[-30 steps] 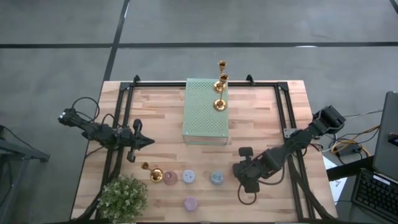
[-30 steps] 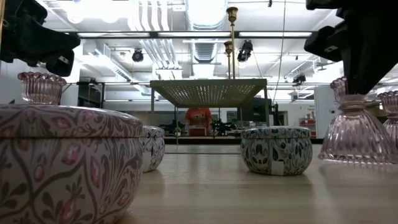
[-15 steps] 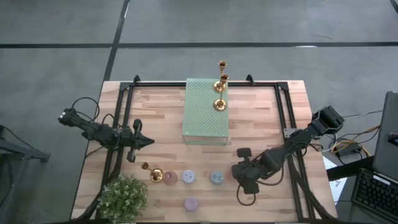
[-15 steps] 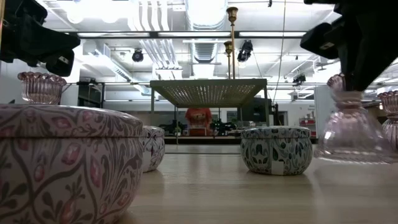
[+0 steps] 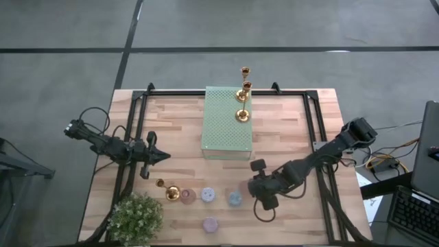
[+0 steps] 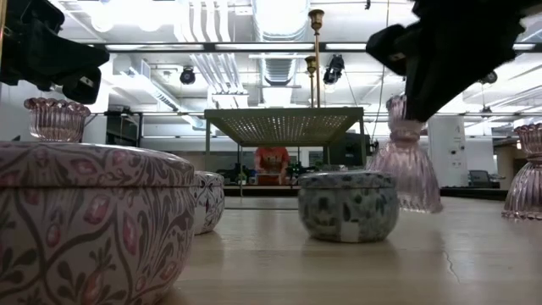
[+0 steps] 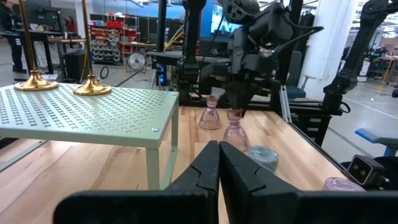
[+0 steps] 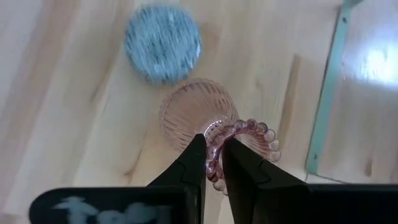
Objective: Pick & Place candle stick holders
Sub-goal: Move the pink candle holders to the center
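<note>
My right gripper [image 5: 259, 188] is shut on a pink ribbed glass holder [image 6: 406, 169] right of a blue patterned tin [image 5: 234, 199]. My left gripper [image 5: 164, 156] is shut and empty above the table's left middle. Two gold holders [image 5: 242, 114] stand by their round bases on the pale green block [image 5: 226, 127]. One more gold holder [image 5: 169, 192] stands on the table next to pastel tins [image 5: 197, 196]. Another pink glass holder [image 7: 210, 117] stands beyond the held one. My right gripper pinches one side of the holder's beaded top rim [image 8: 215, 152] between its two fingers. The fingers come from above, pointing down. The holder hangs nearly upright below them with its flared base [image 8: 193, 115] low over the wood; whether the base touches the table I cannot tell.
A leafy potted plant [image 5: 135, 216] stands at the near left corner. A lilac tin [image 5: 210, 224] sits near the front edge. Black frame rails [image 5: 312, 130] run along both sides of the table. A further pink glass holder [image 6: 525, 182] stands at the low view's right.
My right gripper has gone toward the table's left with the pink glass holder, which stays roughly upright below it. The blue tin has slid a little toward the table's left and near edge.
</note>
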